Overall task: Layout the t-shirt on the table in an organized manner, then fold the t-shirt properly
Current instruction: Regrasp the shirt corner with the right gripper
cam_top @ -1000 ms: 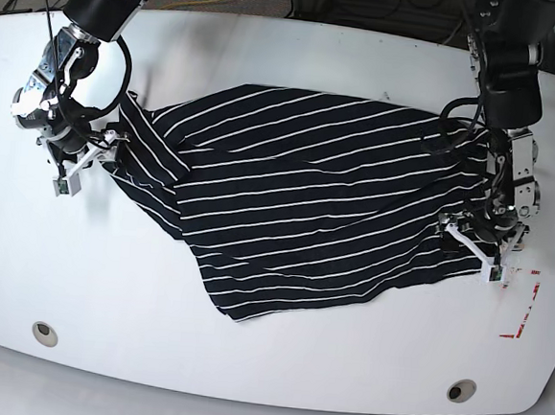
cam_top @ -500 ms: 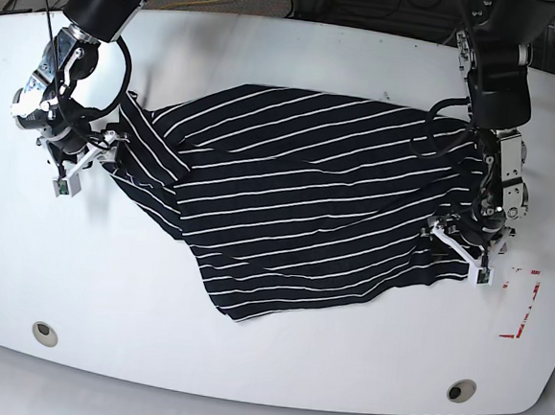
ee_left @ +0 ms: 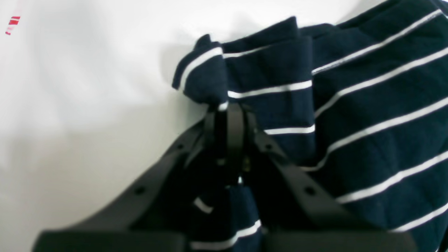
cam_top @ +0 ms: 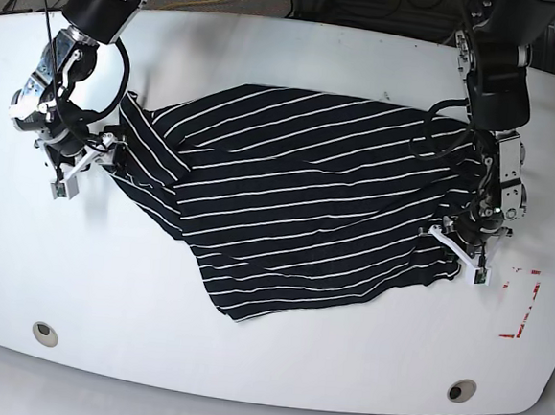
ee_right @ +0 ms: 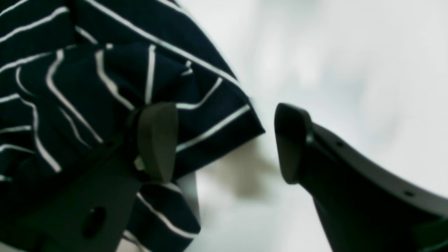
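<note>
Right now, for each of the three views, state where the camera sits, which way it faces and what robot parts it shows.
Base: overhead, facing down on the table, the t-shirt and both arms.
Left wrist: behind the left gripper, whose jaws pinch a shirt fold.
Right wrist: behind the right gripper, jaws apart beside a shirt edge.
Shared: every view shows the striped shirt on the white tabletop.

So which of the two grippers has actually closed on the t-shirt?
The left gripper: its fingers are pinched together on a fold at the t-shirt edge. The right gripper sits spread open, with only one of its fingers over the fabric.
</note>
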Action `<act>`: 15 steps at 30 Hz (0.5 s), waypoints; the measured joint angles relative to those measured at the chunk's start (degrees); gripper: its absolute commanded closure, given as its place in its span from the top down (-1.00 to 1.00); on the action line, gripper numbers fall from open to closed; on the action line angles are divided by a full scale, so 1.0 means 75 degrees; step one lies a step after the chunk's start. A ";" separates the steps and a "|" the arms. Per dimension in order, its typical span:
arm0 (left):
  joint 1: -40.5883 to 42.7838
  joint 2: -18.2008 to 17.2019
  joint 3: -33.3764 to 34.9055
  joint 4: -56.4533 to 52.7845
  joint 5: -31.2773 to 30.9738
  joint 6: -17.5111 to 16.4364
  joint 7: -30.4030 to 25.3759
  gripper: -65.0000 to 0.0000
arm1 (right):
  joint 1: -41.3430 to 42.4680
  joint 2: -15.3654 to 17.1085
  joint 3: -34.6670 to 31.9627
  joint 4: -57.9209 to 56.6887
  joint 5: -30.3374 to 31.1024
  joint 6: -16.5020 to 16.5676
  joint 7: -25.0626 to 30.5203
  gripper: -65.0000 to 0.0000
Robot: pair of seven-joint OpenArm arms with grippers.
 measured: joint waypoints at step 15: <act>0.0003 0.0003 0.0000 0.0000 0.0000 0.0000 -0.0003 -0.92 | 0.1387 -0.0012 -0.0015 -0.1032 -0.0026 -0.0003 0.0076 0.28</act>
